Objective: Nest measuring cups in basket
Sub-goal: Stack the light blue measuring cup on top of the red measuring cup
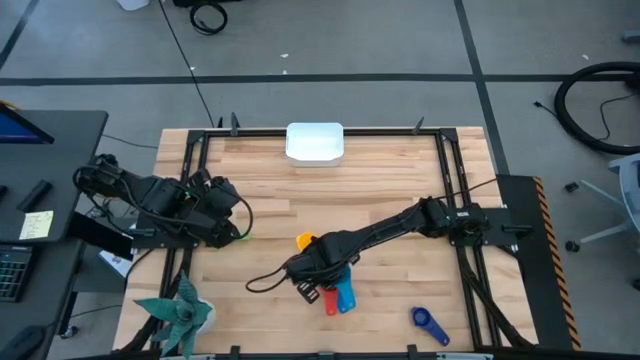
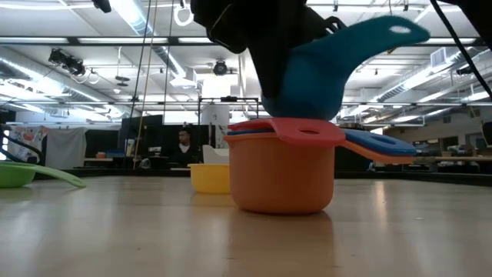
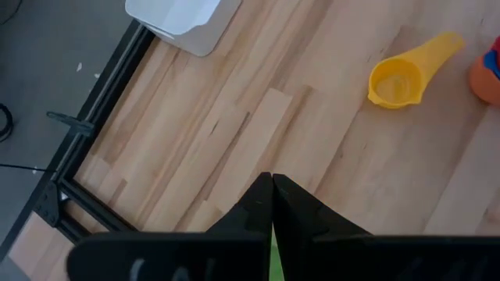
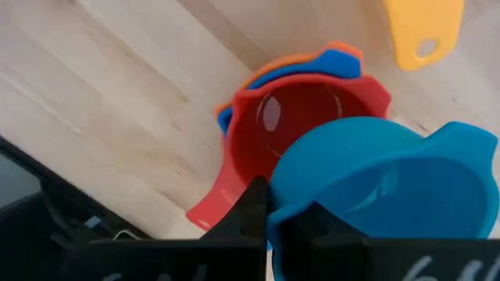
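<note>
A light blue cup (image 4: pixel 391 187) is being held by the right tool (image 4: pixel 269 211), its fingers closed on the cup's rim, just above a stack of cups near the front of the tabletop (image 1: pixel 380 200). In the stack, a red cup (image 4: pixel 301 125) is being carried inside a dark blue one, and both are being carried by an orange cup (image 2: pixel 283 178), which is resting on the pale wood planks. A yellow cup (image 1: pixel 305 241) is lying just beside the stack, a second dark blue cup (image 1: pixel 430 323) is lying apart near the front right corner, and a green cup (image 2: pixel 19 173) is being seen at the left of the low view. The left tool (image 3: pixel 271 204) is being kept over the tabletop's left side, its fingers pressed together with nothing between them. The white basket (image 1: pixel 315 141) is sitting at the far edge, midway along, well apart from the cups. A black frame (image 1: pixel 190 160) is bordering the tabletop, and a grey floor with dark lines is being shown around it. Beyond, a large room with ceiling lights is being seen, where a person (image 2: pixel 184 143) is seated far off.
</note>
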### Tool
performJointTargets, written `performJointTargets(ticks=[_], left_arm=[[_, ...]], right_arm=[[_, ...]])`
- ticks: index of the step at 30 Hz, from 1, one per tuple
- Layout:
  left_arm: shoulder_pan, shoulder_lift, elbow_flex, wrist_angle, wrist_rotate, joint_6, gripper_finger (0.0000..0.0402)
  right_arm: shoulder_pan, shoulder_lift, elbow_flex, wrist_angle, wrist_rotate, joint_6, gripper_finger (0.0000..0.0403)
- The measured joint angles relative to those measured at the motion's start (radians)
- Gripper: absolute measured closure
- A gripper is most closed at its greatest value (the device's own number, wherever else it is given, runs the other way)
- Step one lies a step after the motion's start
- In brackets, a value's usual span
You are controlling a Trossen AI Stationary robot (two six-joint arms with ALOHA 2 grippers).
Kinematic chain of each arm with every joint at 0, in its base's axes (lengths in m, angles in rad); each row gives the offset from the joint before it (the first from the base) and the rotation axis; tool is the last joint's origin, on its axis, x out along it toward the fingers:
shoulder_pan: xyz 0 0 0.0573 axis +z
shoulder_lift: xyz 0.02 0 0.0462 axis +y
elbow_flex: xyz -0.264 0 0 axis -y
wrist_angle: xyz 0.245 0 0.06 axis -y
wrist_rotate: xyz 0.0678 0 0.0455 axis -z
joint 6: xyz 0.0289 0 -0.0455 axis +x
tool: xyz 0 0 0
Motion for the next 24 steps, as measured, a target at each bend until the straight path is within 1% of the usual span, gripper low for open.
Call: performJointTargets(ticks=[5,12,14,16,20,24], left_arm=[[0.000,0.000,0.000,0.000,0.000,0.000,0.0390],[0.000,0.000,0.000,0.000,0.000,-0.001,0.0390],[0.000,0.000,0.000,0.000,0.000,-0.001,0.0390],[0.000,0.000,0.000,0.000,0.000,-0.001,0.0390],[0.000,0.001,0.000,0.000,0.001,-0.001,0.0390],[0.000,0.001,0.000,0.000,0.001,-0.001,0.0390]], right_arm=[[0.001,0.000,-0.009,0.060,0.004,-0.008,0.0389],[0.001,0.018,-0.017,0.050,-0.011,-0.033,0.0389],[0.001,0.018,-0.021,0.081,-0.011,-0.039,0.0388],[-0.001,0.018,-0.023,0.091,-0.012,-0.042,0.0375],[-0.001,0.025,-0.024,0.087,-0.011,-0.048,0.0334],[-0.001,0.031,-0.024,0.086,-0.011,-0.073,0.0305]])
